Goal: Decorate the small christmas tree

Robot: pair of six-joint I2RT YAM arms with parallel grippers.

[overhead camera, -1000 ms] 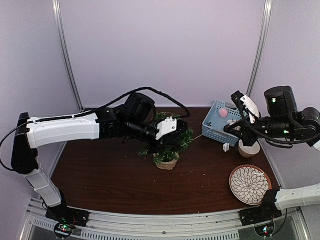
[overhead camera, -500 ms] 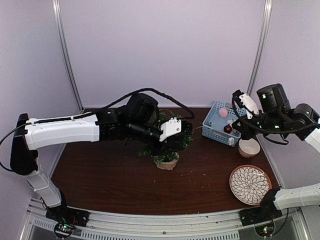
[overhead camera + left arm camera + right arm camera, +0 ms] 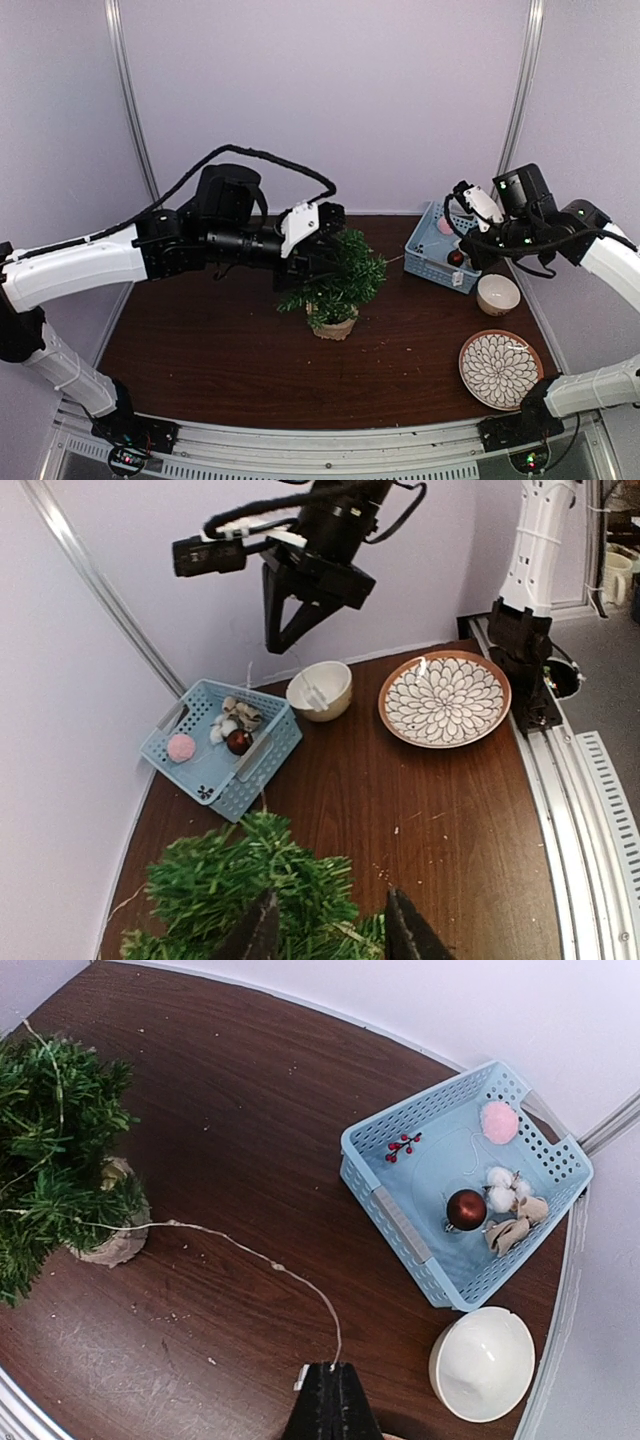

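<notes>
**Inspector:** Left gripper (image 3: 330,932), condition?

**Examiner:** Its fingers (image 3: 262,935) are spread with nothing gripped between them. The small christmas tree (image 3: 245,885), bushy dark green needles in a tan burlap-wrapped pot, stands just below and ahead of those fingertips. Judgement: the hand sits at the crown so it can tend branches or strand there.

**Inspector:** Right gripper?

**Examiner:** The right gripper (image 3: 333,1392) has its fingers pressed together, pinching the end of a thin pale cord (image 3: 240,1248). The cord runs ahead and leftward from the fingertips, well above the dark brown wooden table (image 3: 230,1090), and into the tree's foliage well beyond them. It does not rest on the wood. Judgement: the end is held out from the tree to keep the strand free for draping.

**Inspector:** Edges and clearances?

**Examiner:** A light blue perforated plastic basket (image 3: 398,1222) of ornaments lies ahead and right of the right fingertips, apart from the cord. A round cream bowl (image 3: 483,1362) sits just right of them, close to the table's edge. A brown-rimmed plate with a white petal pattern (image 3: 445,698) lies far beyond the left fingers, also near the edge. The bare wood between tree and basket is the one broad lane, and the cord crosses it. Judgement: a hard pull could tip the light pot.
</notes>
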